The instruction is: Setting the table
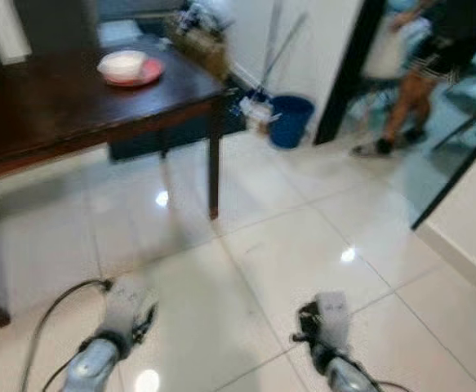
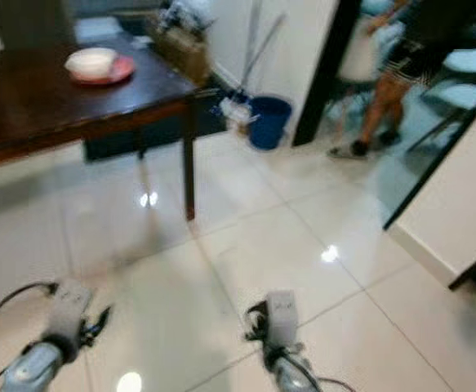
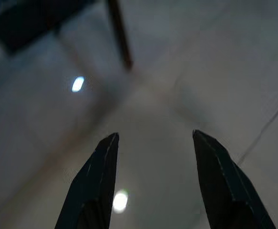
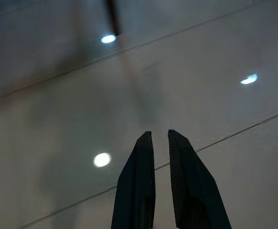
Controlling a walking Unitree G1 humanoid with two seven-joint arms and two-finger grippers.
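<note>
At about ten o'clock in the head views stood the dark wooden counter (image 1: 50, 106), and on its far part a pale bowl (image 1: 123, 64) sat on a red plate (image 1: 144, 75). The near counter leg (image 1: 214, 159) came down to the glossy tiled floor (image 1: 303, 245) around eleven o'clock; if the robot walked or turned carelessly, it could likely clip that leg and jolt the dishes.

The left end effector (image 3: 150, 138) hung low at seven o'clock, its fingers spread and empty. The right end effector (image 4: 160, 136) hung at five o'clock, fingers nearly pressed together, holding nothing.

A blue bucket (image 1: 291, 120) with mop handles stood at one o'clock, and a person (image 1: 413, 73) stood in the doorway at two o'clock, cut off at the frame's top; a collision seemed possible there. Everything was blurred, so the clutter at the counter's far end could not be identified.
</note>
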